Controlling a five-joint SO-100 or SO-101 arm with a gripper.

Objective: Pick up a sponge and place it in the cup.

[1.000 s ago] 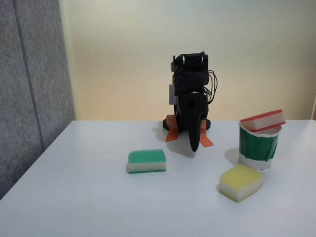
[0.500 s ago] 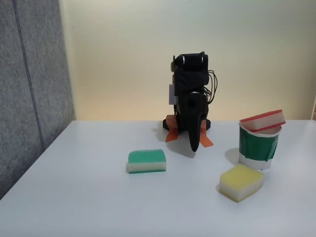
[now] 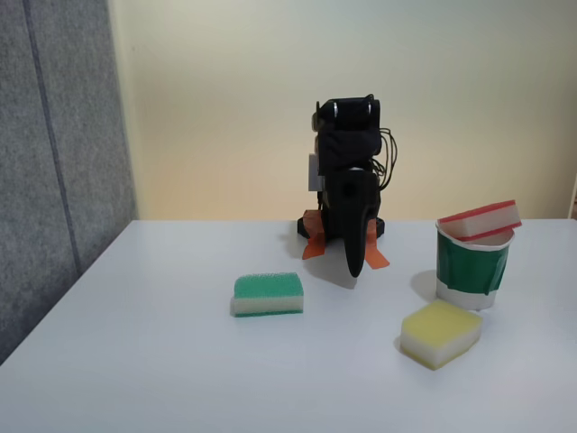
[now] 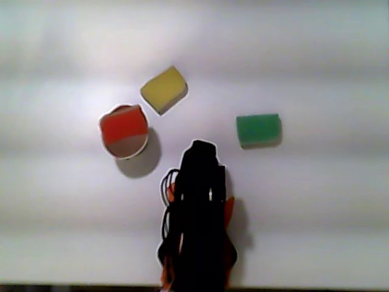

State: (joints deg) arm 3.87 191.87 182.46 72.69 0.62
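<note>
Nothing has moved since a second ago: my pincer [image 3: 355, 269] hangs folded, tip just above the worktop [image 3: 162, 361], its opening impossible to judge. The sponge [image 3: 480, 219] rests tilted across the cup [image 3: 472, 269] to its right in the fixed view; open worktop lies ahead.

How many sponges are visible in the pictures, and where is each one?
3. The red sponge sits tilted across the rim of the cup. The green sponge and the yellow sponge lie on the table. None seems hidden.
</note>
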